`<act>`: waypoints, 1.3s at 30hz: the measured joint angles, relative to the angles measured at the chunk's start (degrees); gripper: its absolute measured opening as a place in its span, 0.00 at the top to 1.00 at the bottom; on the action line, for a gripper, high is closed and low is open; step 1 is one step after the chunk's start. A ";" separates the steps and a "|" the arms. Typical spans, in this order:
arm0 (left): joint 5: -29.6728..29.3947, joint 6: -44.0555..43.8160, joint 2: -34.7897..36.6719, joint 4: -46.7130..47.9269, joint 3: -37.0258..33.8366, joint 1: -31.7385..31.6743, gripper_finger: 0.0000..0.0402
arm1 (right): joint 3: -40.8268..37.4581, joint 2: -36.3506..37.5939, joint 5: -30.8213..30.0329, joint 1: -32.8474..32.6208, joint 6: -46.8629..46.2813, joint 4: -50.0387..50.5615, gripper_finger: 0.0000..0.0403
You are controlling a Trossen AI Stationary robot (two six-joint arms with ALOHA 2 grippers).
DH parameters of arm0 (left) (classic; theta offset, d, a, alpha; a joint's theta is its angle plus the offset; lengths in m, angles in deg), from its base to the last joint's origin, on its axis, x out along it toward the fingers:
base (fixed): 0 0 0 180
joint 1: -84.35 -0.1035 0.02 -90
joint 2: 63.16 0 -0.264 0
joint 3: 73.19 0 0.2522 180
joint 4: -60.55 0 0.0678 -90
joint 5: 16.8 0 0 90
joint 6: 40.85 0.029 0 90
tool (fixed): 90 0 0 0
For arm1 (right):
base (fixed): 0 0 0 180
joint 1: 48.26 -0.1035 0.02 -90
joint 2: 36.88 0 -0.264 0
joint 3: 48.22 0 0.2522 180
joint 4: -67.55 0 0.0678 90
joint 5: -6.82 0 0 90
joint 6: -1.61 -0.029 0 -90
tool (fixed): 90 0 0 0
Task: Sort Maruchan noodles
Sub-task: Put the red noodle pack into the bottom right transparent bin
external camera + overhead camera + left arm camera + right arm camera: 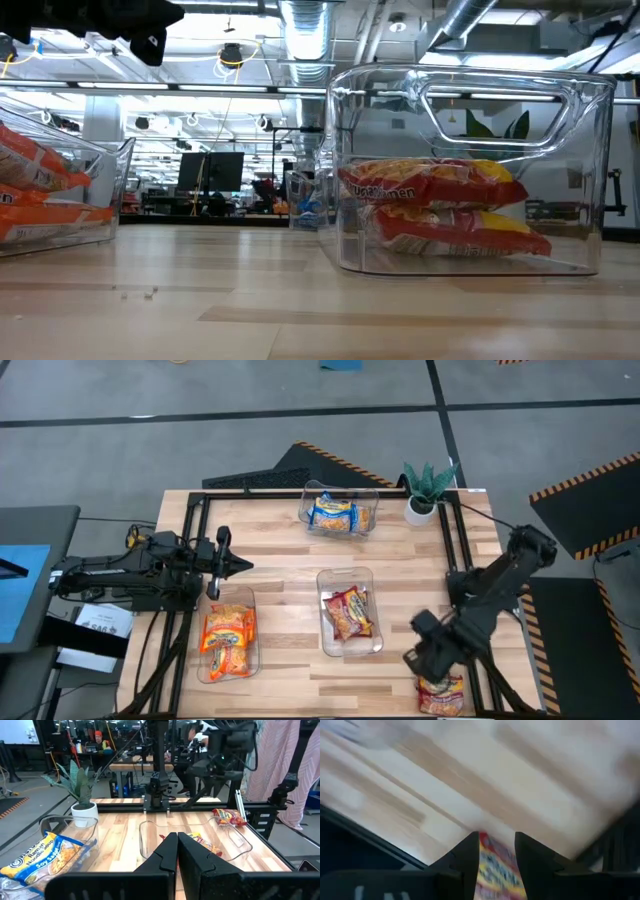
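- Blue-and-yellow packets (333, 513) are seen lying flat near the table's far edge, centre.
- Bright orange packets (228, 639) are stacked by the near left corner.
- Red-orange packets (348, 612) are stacked mid-table.
- One red-orange packet (441, 694) lies at the near right corner.

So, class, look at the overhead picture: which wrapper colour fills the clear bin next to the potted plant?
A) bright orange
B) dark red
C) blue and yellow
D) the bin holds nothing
C: the clear bin beside the potted plant holds blue-and-yellow packets; the bright orange packets and the dark red packets lie in the two nearer bins.
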 joint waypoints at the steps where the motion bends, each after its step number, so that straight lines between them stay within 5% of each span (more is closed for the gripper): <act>1: -0.01 0.00 0.00 0.09 0.00 -0.02 1.00 | -0.77 -0.28 1.81 -1.31 -3.30 -0.20 0.63; 5: -0.01 0.00 0.00 0.15 0.00 0.00 1.00 | -5.17 -0.36 7.74 -4.20 -12.61 -7.62 0.62; 11: -0.01 1.76 0.00 0.21 0.00 -0.01 1.00 | -8.83 -1.80 8.41 -3.93 -16.39 -19.98 0.59; 15: -0.01 2.26 0.02 0.66 0.00 -0.01 1.00 | -8.99 -5.59 17.31 -2.60 -16.37 -19.04 0.57; 18: -0.01 2.32 0.00 1.06 0.00 -0.02 1.00 | -9.06 -9.16 22.50 -1.48 -13.97 -19.30 0.56; 39: 0.01 2.26 0.00 1.79 0.00 -0.02 1.00 | -8.97 -20.33 32.69 3.29 -0.71 -25.07 0.55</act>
